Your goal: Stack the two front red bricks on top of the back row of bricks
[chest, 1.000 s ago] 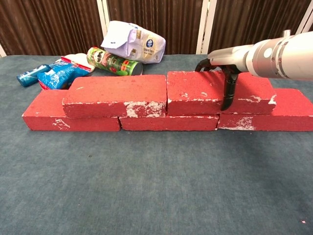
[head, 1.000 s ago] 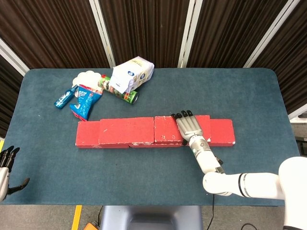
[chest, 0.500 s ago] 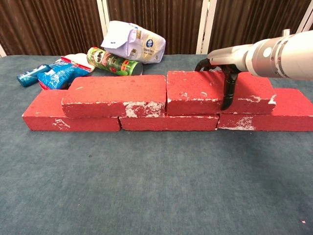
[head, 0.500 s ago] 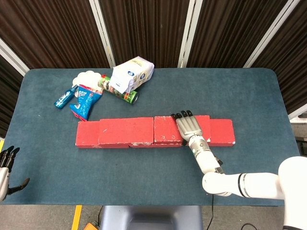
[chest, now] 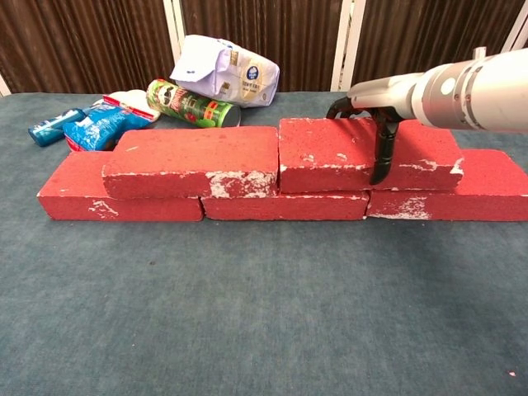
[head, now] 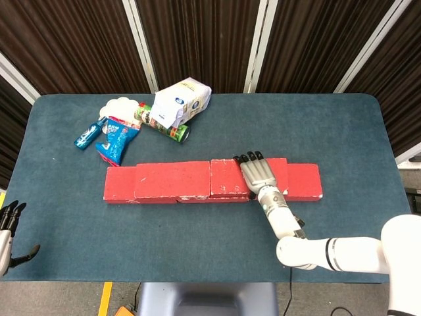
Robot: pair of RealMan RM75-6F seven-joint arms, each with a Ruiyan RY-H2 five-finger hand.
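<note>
While the blue table (head: 342, 138) carries the whole scene, the biggest thing on it is the back row of bricks (chest: 120, 198), three red bricks lying end to end across the middle. On top of that row sit the two stacked bricks: the left upper brick (chest: 191, 161) and the right upper brick (chest: 330, 153), their ends touching. Compared with a second ago, the right upper brick has slid slightly left, closing against its neighbour, and the left upper brick has been nudged a little left too. The right hand (head: 258, 174) lies palm-down over the right upper brick, fingers (head: 248, 158) curled over its far edge and the thumb (chest: 380, 153) down its near face, so it grips that brick; it has moved left with it. At the far left lie a white bag (head: 179, 102), a green can (head: 164, 126) and blue packets (head: 113, 139). The left hand (head: 8, 232) hangs at the near left edge, off the table, fingers apart and holding nothing, unmoved.
</note>
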